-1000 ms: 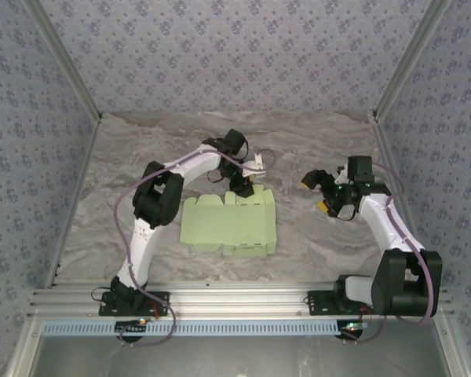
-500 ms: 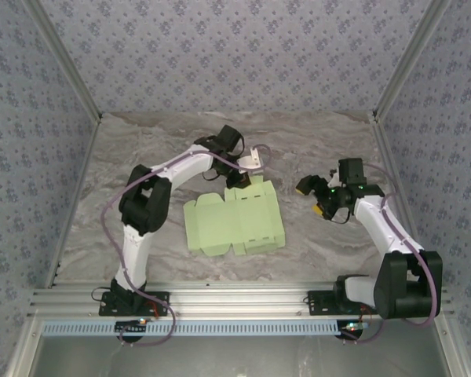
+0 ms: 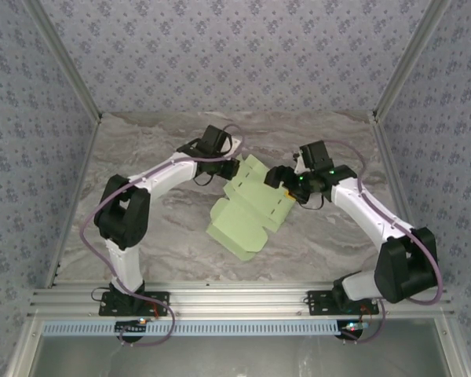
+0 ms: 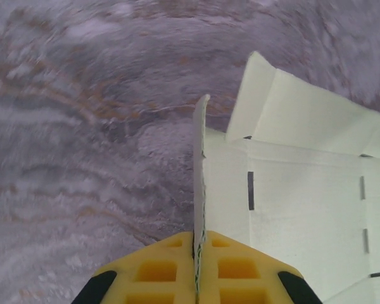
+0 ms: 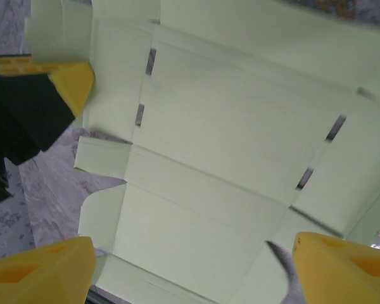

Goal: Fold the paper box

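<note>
Your paper box (image 3: 251, 208) lies unfolded near the middle of the marbled table (image 3: 152, 247), turned on a diagonal, with its near corner flat and its far end raised. Its creases and slots show plainly in the right wrist view, and it is pale green and unmarked. Your left gripper (image 3: 230, 170) has its yellow fingers (image 4: 171, 269) pressed together on a thin flap at the card's far-left edge, and that flap stands on edge between them. Your right gripper (image 3: 282, 179) sits at the card's far-right edge with its fingers (image 5: 41, 272) set wide apart and the card spread between them. You cannot tell whether they touch it.
</note>
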Tool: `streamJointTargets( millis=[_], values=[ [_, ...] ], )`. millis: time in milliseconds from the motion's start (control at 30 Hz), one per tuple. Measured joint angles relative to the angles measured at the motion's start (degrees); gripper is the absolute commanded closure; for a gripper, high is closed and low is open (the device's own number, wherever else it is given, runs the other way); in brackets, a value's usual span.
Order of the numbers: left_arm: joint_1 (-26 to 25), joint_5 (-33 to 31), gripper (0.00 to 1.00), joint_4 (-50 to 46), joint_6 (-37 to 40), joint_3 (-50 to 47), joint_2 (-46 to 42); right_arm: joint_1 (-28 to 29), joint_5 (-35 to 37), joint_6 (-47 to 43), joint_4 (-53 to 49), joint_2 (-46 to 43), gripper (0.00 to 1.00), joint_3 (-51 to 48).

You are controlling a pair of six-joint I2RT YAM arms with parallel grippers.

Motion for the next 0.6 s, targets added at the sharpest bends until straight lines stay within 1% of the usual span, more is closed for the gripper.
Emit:
streamJointTargets(
  millis=[167,300,433,533,600],
  values=[
    [0.4,0.1,0.94,5.2,-18.4,-9.4,-3.0,4.3,1.7,-0.3,1.7,4.6,0.15,1.2],
    [0.0,0.3,0.98,12.4,-29.3,-18.0,-5.3,7.6,1.9,-2.0,3.7,9.1,0.14,1.6],
    [-0.3,0.7,0.98,19.4,-37.6,-25.2,-7.8,10.1,1.9,-3.0,5.1,13.2,0.13,3.2],
    [-0.7,0.7,0.98,24.5,-41.5,-29.0,-9.9,11.3,2.1,-4.2,6.0,15.6,0.14,4.5],
    [-0.9,0.6,1.00,27.5,-43.8,-31.6,-12.0,11.9,2.0,-5.2,7.0,17.0,0.17,5.1]
  ],
)
